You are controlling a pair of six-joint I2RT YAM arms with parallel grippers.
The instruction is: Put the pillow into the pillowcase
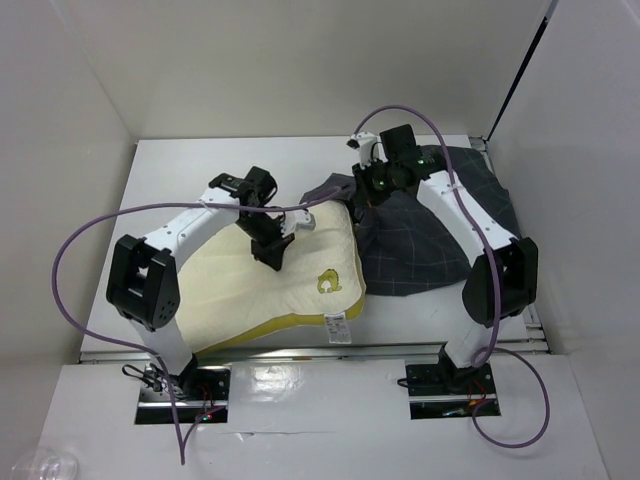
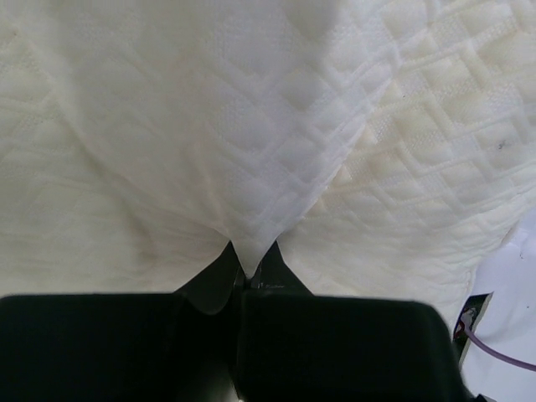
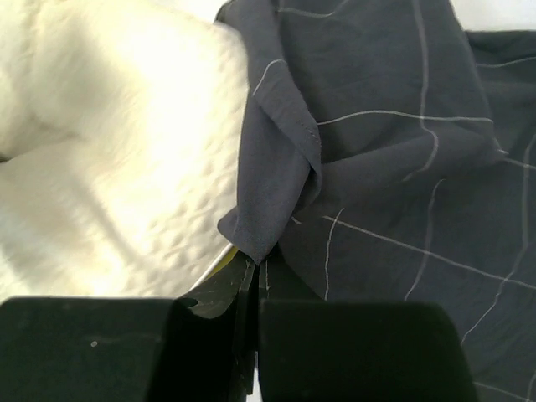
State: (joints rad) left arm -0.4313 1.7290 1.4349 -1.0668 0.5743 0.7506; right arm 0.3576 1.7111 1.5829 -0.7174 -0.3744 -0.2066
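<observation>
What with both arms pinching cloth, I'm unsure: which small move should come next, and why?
Probably the right fingers should lift their pinched pillowcase hem and draw it over the adjacent edge of the pillow. The pillow lies beside the case, not yet inside, while the left fingers pinch a fold of its cover.

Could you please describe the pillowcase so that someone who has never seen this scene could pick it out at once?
Start at the white table and look to its right half, under the right arm. The pillowcase lies crumpled there beside the cream pillow, one edge pinched in that arm's shut jaws. Unlike the pale pillow, it is dark charcoal crossed by thin light grid lines.
</observation>
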